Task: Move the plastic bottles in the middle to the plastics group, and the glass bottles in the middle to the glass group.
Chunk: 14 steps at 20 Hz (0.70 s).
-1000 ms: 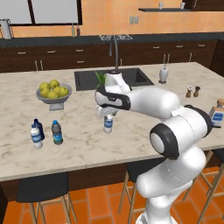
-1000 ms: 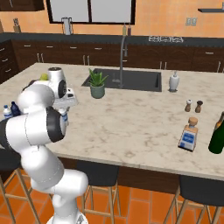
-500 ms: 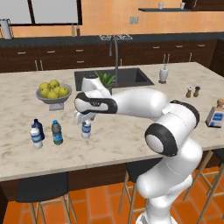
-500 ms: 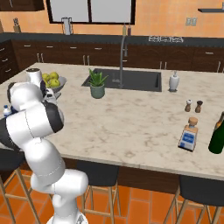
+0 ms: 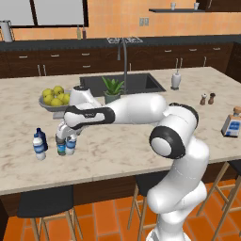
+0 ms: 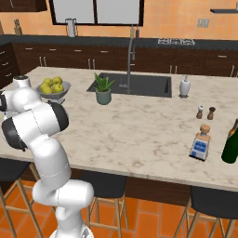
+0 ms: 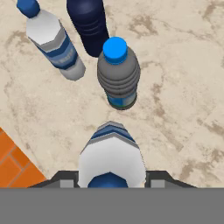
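One pale plastic bottle point(image 7: 111, 159) pinched in claw point(image 5: 66, 139), hovering near bench's point(image 5: 141, 141) left edge beside plastics group point(image 5: 39, 144); next, lower and release.

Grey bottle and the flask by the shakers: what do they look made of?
Dark grey bottle: likely plastic, matte ribbed body, blue screw cap. Square flask: probably glass, clear squared body, tan neck, cork top; render leaves it open.
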Available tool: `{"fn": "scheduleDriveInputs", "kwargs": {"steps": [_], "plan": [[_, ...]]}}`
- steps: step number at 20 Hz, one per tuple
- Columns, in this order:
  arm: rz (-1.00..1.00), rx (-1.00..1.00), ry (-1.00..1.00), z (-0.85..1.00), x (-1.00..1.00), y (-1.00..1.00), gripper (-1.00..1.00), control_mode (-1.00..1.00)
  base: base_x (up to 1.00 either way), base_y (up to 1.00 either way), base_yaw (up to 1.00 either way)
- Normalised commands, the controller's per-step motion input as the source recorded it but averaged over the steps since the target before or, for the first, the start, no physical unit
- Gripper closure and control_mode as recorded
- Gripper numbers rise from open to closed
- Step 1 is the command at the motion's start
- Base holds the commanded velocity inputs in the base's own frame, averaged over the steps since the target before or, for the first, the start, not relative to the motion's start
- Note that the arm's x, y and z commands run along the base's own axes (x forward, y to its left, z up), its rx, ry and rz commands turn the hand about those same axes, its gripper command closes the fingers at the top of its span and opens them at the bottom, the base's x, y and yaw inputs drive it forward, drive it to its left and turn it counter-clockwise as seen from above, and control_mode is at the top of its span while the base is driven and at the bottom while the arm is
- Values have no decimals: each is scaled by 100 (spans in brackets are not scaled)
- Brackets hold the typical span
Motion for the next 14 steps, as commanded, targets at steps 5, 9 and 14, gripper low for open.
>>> {"fn": "scheduleDriveInputs", "kwargs": {"steps": [5, 9, 14], "plan": [[0, 0, 2, -39, 2, 49, 100, -100, 0, 0, 0], [0, 0, 0, -28, 14, 53, 100, -100, 0, 0, 0], [0, 0, 0, -20, 8, 39, 100, -100, 0, 0, 0]]}}
